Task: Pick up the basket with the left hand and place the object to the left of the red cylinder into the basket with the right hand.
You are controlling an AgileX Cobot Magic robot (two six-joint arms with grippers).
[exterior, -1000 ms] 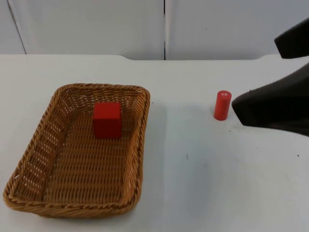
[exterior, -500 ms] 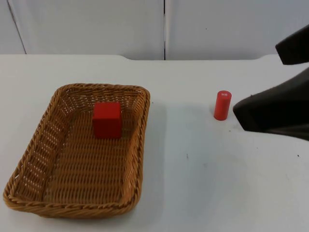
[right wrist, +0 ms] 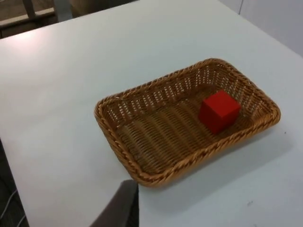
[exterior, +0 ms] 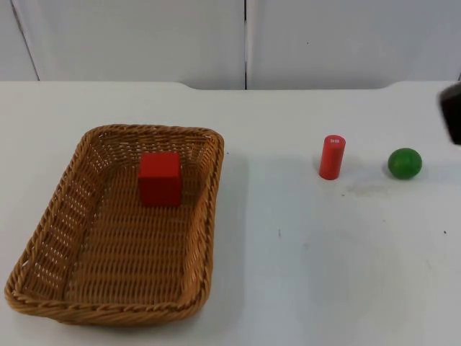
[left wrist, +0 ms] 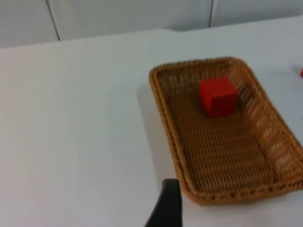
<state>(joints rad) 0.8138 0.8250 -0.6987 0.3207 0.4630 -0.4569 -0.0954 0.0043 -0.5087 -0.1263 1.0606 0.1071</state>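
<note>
1. The brown woven wicker basket [exterior: 115,223] stands flat on the white bench [exterior: 302,274], well to the left of the red plastic cylinder [exterior: 331,156].
2. The basket is rectangular. In the top view its long axis runs from the near edge of the bench toward the grey partition wall [exterior: 130,40], leaning a little to the right at the far end.
3. The red cube [exterior: 160,179] sits inside the basket, on the woven floor near its far short wall. It also appears in the left wrist view [left wrist: 217,96] and the right wrist view [right wrist: 218,110].
4. The red cylinder stands upright on the bench, with its long axis vertical.
5. The small green ball [exterior: 404,163] lies on the bench near the cylinder, on its right side, not touching it.
6. The right tool [exterior: 451,112] is a dark shape beyond the green ball, farther right from the cylinder; I cannot tell whether it is open or closed.
7. Of the left tool [left wrist: 165,208] one black fingertip is seen just beside the near corner of the basket [left wrist: 222,137]; its state I cannot tell.
</note>
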